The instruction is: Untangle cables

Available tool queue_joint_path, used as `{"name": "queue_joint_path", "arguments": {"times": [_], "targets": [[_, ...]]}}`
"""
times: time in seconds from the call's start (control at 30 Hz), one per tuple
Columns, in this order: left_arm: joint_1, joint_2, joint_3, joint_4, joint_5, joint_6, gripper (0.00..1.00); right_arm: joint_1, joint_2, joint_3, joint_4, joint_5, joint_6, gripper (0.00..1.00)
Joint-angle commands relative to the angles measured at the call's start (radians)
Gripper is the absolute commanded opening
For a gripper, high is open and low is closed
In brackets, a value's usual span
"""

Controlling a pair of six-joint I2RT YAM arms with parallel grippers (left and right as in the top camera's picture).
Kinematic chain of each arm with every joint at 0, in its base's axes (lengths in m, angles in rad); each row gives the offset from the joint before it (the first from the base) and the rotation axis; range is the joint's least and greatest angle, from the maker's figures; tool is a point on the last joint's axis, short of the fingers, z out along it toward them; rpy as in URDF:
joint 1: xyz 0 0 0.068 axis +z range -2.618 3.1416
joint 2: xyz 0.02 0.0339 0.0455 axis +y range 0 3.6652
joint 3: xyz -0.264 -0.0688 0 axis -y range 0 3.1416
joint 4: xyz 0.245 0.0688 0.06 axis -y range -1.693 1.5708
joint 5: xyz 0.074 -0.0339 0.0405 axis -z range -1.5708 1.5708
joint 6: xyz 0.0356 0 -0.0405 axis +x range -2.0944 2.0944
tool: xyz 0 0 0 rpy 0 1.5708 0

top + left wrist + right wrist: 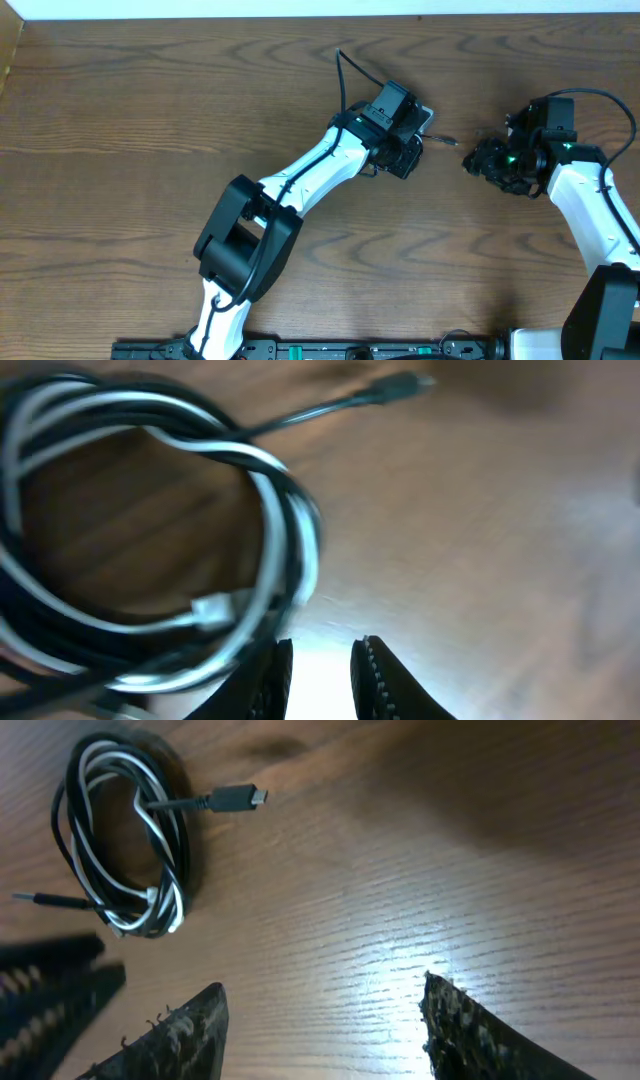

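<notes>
Coiled cables (172, 880) (overhead: only a plug (447, 141))

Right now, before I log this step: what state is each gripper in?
Left gripper: narrowly open, empty, next to the cables.
Right gripper: wide open, empty.

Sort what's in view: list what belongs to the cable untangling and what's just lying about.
Belongs to the job:
thin black cord with plug end
thin white cord, coiled together with it
left claw
right claw

Just there:
brown wooden table
thick black wire on the left arm
</notes>
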Motion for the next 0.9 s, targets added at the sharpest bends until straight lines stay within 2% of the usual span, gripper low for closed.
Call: {"name": "queue_joint_path", "arguments": {"times": [0.0,0.47,0.8,0.83,0.87], "targets": [[0.011,0.043,-0.002,0.024,-0.078,0.035,0.28,-0.002,0.008,0.013,-0.01,0.008,-0.027,0.59],[-0.006,0.137,-0.002,0.122,-0.117,0.035,0.3,-0.001,0.008,0.013,-0.022,0.008,-0.035,0.58],[-0.026,0.166,-0.002,0.103,-0.116,0.028,0.3,-0.001,0.008,0.013,-0.027,0.008,-0.035,0.58],[-0.026,0.166,-0.002,0.104,-0.116,0.027,0.29,-0.001,0.008,0.013,-0.027,0.008,-0.035,0.58],[-0.026,0.166,-0.002,0.104,-0.115,0.026,0.19,-0.001,0.008,0.013,-0.027,0.008,-0.035,0.58]]}}
